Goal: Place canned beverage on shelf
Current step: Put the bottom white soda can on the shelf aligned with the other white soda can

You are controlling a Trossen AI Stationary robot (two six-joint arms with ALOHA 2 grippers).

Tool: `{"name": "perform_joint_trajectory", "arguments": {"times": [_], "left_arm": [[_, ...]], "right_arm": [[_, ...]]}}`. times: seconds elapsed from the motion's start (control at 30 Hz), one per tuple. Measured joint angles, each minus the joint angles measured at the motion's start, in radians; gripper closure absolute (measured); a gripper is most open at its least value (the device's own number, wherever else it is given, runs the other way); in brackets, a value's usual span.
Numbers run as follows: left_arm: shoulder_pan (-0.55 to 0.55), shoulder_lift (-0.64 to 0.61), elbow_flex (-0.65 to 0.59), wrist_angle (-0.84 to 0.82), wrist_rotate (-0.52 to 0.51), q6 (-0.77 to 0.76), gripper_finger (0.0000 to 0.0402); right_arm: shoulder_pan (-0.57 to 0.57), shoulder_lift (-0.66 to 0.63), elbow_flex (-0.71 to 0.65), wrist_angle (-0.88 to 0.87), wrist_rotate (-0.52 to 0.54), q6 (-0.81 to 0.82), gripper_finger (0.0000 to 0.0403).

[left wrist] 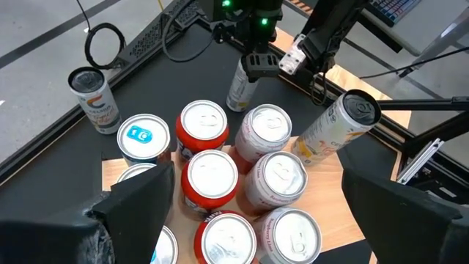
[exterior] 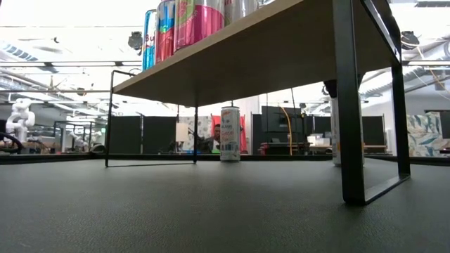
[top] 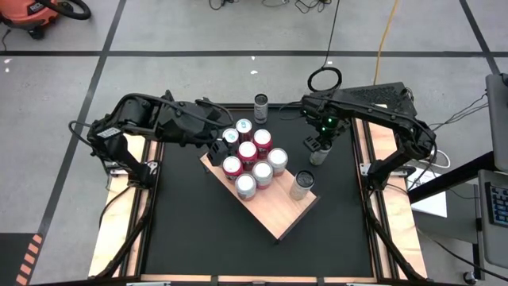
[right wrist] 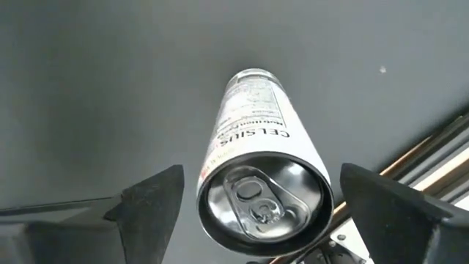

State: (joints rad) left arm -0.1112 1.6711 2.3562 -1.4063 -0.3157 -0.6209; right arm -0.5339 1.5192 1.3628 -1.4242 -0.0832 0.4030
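Observation:
The shelf [top: 282,218] is a pale wooden slab lying askew mid-table on black metal legs [exterior: 349,105]. Several cans [top: 250,159] stand upright in a cluster on its far end, and a lone can [top: 302,184] stands toward its right side. A white canned beverage [right wrist: 256,125] stands upright on the black table [top: 190,230], right of the shelf. My right gripper [right wrist: 262,182] points straight down over it, open, one finger on either side of the can's top without touching. My left gripper [left wrist: 267,209] hovers open above the cluster [left wrist: 242,183], touching nothing.
Another can [top: 261,106] stands alone on the table near the far edge, left of my right gripper. A black cable loop [top: 325,79] lies on the floor beyond the table. Bare black table stretches along the near side and to the shelf's left.

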Motion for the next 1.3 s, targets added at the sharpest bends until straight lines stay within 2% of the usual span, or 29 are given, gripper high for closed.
{"name": "perform_joint_trajectory", "arguments": {"times": [0.13,0.57,0.67,0.87,0.97,1.3], "left_arm": [[0.0,0.0,0.0,0.0,0.0,-0.002,0.0009],[0.0,0.0,0.0,0.0,0.0,-0.012,0.0009],[0.0,0.0,0.0,0.0,0.0,-0.013,0.0009],[0.0,0.0,0.0,0.001,0.0,-0.021,0.0009],[0.0,0.0,0.0,0.001,-0.001,-0.022,0.0009],[0.0,0.0,0.0,0.001,-0.001,-0.021,0.0009]], "right_arm": [[0.0,0.0,0.0,-0.001,0.0,0.0,0.0074],[0.001,-0.001,0.0,-0.003,-0.001,0.004,0.0168],[0.006,-0.001,0.0,-0.007,0.0,0.005,0.0164],[0.006,0.0,0.0,-0.01,-0.001,0.074,0.011],[0.006,0.0,-0.001,-0.009,-0.026,0.083,0.0096],[0.006,0.0,-0.001,-0.01,-0.026,0.108,0.0115]]}}
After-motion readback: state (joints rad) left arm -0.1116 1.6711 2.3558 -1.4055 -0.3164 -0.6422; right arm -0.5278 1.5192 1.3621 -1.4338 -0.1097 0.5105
